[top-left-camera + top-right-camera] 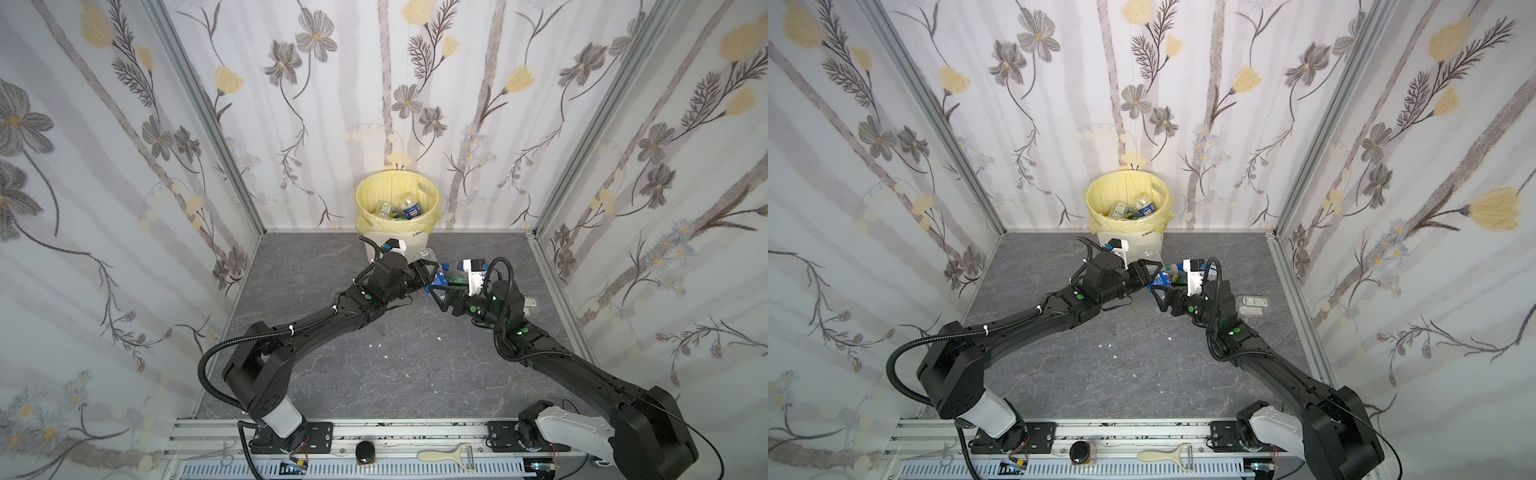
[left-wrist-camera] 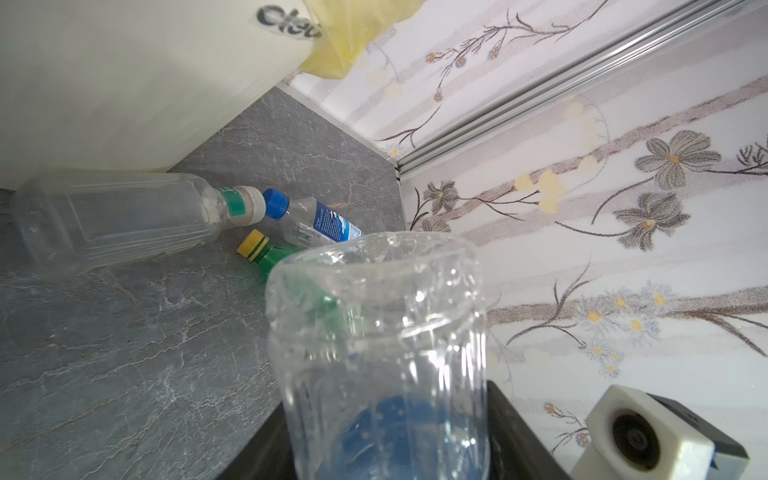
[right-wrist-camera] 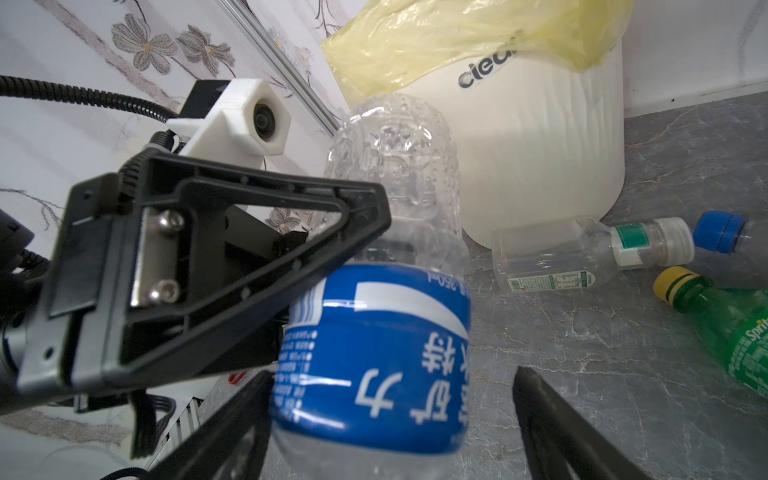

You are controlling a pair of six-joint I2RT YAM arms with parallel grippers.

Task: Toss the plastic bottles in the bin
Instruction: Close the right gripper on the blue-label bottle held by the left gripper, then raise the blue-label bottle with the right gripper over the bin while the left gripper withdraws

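My left gripper (image 2: 384, 457) is shut on a clear bottle with a blue label (image 2: 378, 332), held just in front of the bin (image 1: 374, 249). My right gripper (image 3: 390, 415) is open around the same bottle (image 3: 374, 340): one finger (image 3: 232, 424) touches the label, the other finger (image 3: 552, 419) stands apart from it. In both top views the two grippers (image 1: 430, 272) (image 1: 1160, 297) meet toward the back of the floor. The bin's yellow-lined rim (image 1: 1094, 216) rings several bottles (image 1: 409, 210).
On the floor by the bin's foot lie a clear white-capped bottle (image 3: 582, 253), a blue-capped one (image 2: 316, 224) and a green yellow-capped one (image 3: 739, 328). Another clear bottle (image 1: 1254, 305) lies right of the right arm. A peeler (image 1: 446, 455) rests on the front rail.
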